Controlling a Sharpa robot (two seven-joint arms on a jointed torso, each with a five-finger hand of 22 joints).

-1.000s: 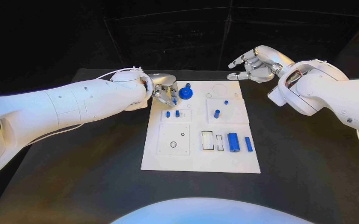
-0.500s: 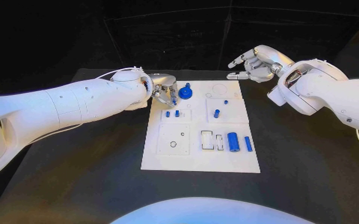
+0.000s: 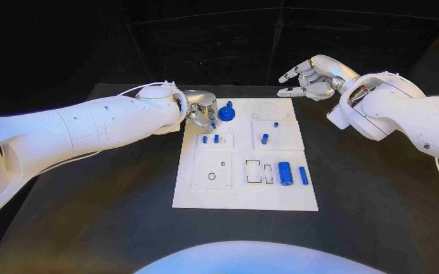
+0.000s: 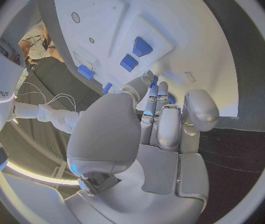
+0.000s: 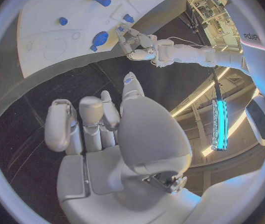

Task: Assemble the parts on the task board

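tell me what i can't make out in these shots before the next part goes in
- Whether the left hand pinches a part: in the head view and in the left wrist view a small blue part shows at its fingertips, but not clearly whether they grip it.
- Base of the round blue knob: too small in the head view to tell if it is seated.
- Small markings on the task board: too small to read.
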